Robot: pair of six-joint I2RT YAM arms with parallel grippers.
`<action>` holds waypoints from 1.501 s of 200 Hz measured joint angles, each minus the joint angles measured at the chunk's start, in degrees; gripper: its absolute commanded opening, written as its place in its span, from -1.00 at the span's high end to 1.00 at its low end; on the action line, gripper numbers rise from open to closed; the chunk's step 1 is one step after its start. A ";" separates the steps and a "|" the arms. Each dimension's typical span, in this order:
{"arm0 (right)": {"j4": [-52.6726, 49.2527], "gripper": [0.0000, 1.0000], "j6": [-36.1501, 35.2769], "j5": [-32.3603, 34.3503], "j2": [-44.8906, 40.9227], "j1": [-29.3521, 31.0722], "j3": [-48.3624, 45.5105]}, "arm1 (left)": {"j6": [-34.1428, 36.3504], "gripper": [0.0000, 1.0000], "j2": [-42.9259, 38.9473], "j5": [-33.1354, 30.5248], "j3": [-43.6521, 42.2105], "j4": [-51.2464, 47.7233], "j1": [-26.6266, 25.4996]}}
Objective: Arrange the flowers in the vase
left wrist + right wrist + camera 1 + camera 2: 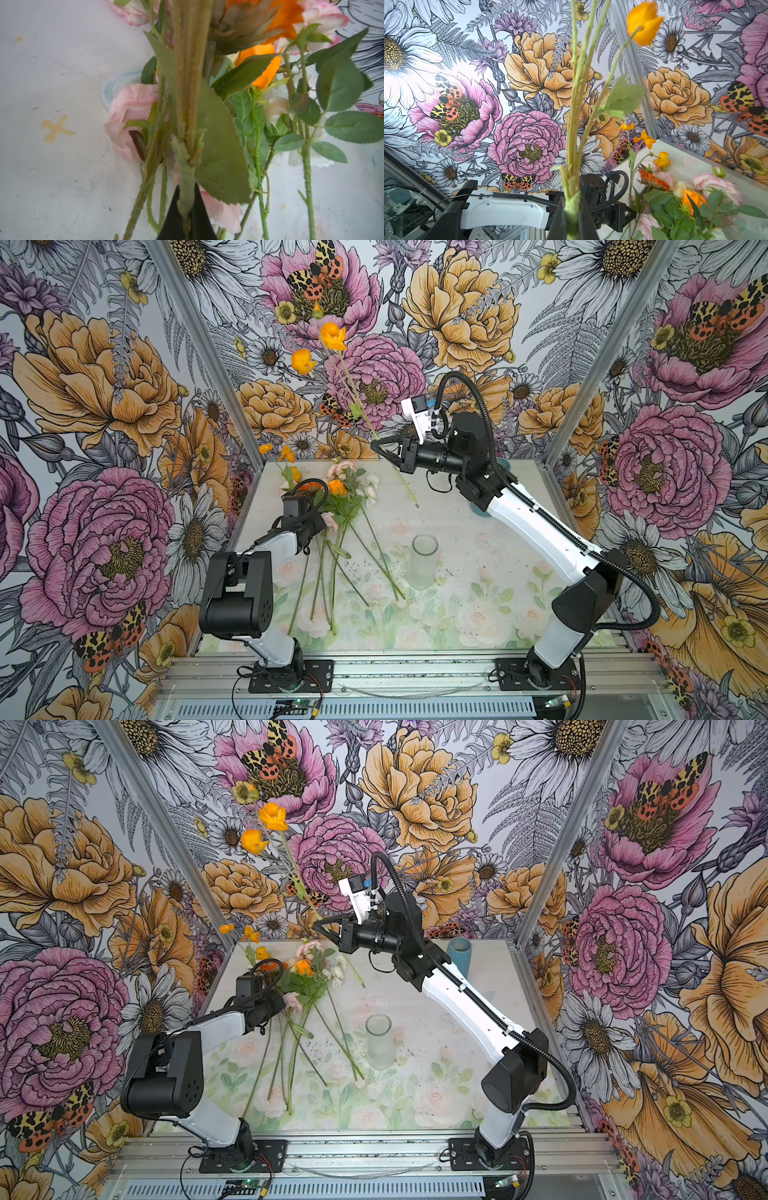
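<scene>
Clamping a thin green stem (358, 400) below its middle, the right gripper (376, 443) holds it tilted, orange blooms (332, 335) high. Top-heavy, it could pivot and miss the narrow vase (424, 560). The left gripper (187, 218) flanks a second stem (185, 104) — pinched or not, I cannot tell. The other flowers (345, 506) lie tangled on the table (478, 531) beside the vase — lifting one may drag others.

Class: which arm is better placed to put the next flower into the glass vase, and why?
Right. The right gripper is shut on an orange-flowered stem, held clear of the table; the vase stands empty. The left gripper is down among the flowers lying flat.
</scene>
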 measured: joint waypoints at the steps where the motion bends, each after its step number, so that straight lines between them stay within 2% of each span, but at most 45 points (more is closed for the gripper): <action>1: 0.04 1.00 0.00 0.02 0.00 0.00 -0.09 | 0.28 0.18 0.00 0.07 0.02 -0.02 0.00; 14: 0.28 1.00 -0.02 0.00 -0.20 0.00 -1.25 | 0.50 -0.20 -0.33 0.33 0.13 -0.52 -0.42; 24: 0.57 1.00 -0.07 0.04 -0.26 0.00 -2.47 | 0.85 -0.38 -1.20 0.28 0.13 -1.53 -0.90; 57: 2.45 1.00 -1.86 1.53 -2.75 0.00 -11.69 | 2.99 -0.55 -10.36 -2.27 0.11 -5.97 -6.03; 80: 2.69 1.00 -3.80 2.91 -4.02 0.00 -15.10 | 3.93 -0.55 -21.22 -4.87 -0.46 -8.74 -10.73; 107: 4.98 1.00 -5.73 3.80 -5.84 0.02 -17.46 | 4.92 -0.54 -34.18 -3.37 -1.92 -10.38 -13.60; 127: 7.13 1.00 -6.99 4.15 -7.10 0.00 -18.75 | 5.11 -0.52 -41.11 1.51 -2.14 -11.08 -13.90; 150: 9.88 1.00 -7.96 4.48 -8.79 0.02 -20.94 | 3.87 -0.46 -45.77 10.71 -2.25 -8.44 -14.69; 183: 12.48 1.00 -9.03 4.63 -10.51 0.22 -23.78 | -0.37 -0.39 -44.78 19.87 -2.21 1.09 -19.17; 213: 12.00 1.00 -11.08 4.98 -11.47 1.20 -24.39 | -4.07 -0.35 -40.65 23.78 -1.62 7.87 -22.05; 300: 7.39 1.00 -16.13 5.05 -13.75 3.69 -24.44 | -6.14 -0.14 -37.05 23.91 4.68 14.62 -22.97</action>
